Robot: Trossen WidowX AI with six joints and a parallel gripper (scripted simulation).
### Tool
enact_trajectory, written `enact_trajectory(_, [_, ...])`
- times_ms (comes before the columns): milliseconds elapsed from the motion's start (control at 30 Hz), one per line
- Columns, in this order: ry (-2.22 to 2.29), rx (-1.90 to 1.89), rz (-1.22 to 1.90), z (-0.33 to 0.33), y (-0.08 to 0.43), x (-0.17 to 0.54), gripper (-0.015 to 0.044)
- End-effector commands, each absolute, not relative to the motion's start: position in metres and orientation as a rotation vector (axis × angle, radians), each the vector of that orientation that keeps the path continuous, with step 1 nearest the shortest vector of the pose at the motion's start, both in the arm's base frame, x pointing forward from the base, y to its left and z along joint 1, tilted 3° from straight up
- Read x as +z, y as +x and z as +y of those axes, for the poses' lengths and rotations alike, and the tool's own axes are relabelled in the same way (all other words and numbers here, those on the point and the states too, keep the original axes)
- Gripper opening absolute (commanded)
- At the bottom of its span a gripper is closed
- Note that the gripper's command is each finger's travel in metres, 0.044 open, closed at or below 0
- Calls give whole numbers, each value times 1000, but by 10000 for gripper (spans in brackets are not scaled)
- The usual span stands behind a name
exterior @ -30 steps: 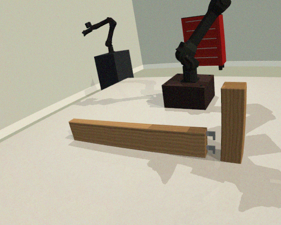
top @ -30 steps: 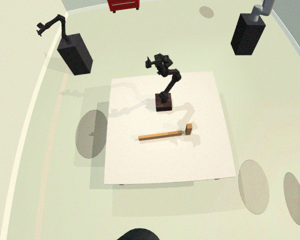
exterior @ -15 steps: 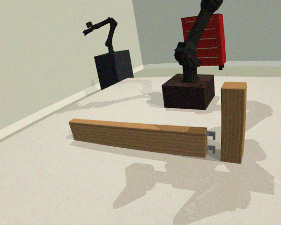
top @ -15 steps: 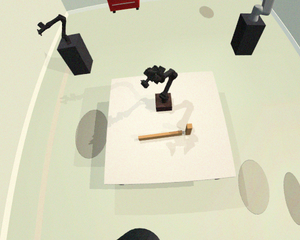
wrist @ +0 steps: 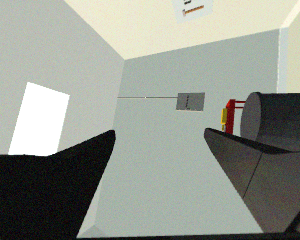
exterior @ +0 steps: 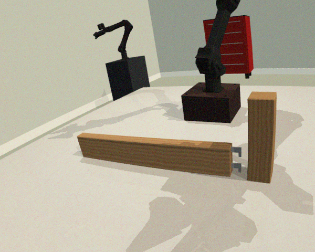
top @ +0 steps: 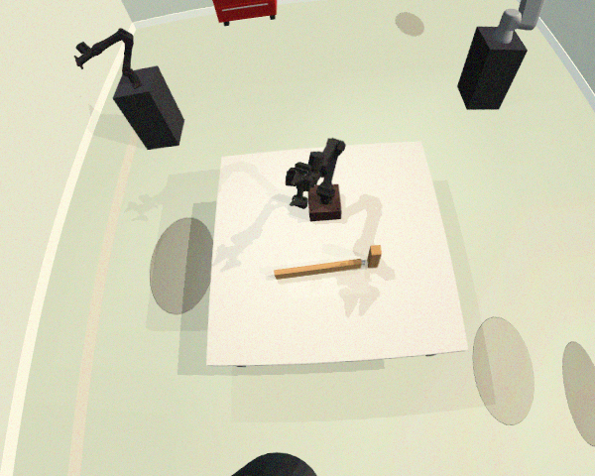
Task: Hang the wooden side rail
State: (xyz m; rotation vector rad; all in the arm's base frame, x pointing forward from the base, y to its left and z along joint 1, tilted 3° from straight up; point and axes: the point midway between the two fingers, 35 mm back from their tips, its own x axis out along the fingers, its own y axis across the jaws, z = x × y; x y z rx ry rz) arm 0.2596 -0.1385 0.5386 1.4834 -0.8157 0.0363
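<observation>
Clearly, our black two-finger gripper stands open and unloaded; well below its fingers, the long brown wooden rail lies on the table. Probably stiff and smooth-faced, it's best gripped across its sides near the 2 grey steel hooks.
</observation>
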Motion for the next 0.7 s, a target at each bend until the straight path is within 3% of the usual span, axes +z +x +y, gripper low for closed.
enact_trajectory(0, [1610, 21, -694, -128, 290, 505, 440])
enact_trajectory(667, [2221, -132, -94, -28, 368, 354, 440])
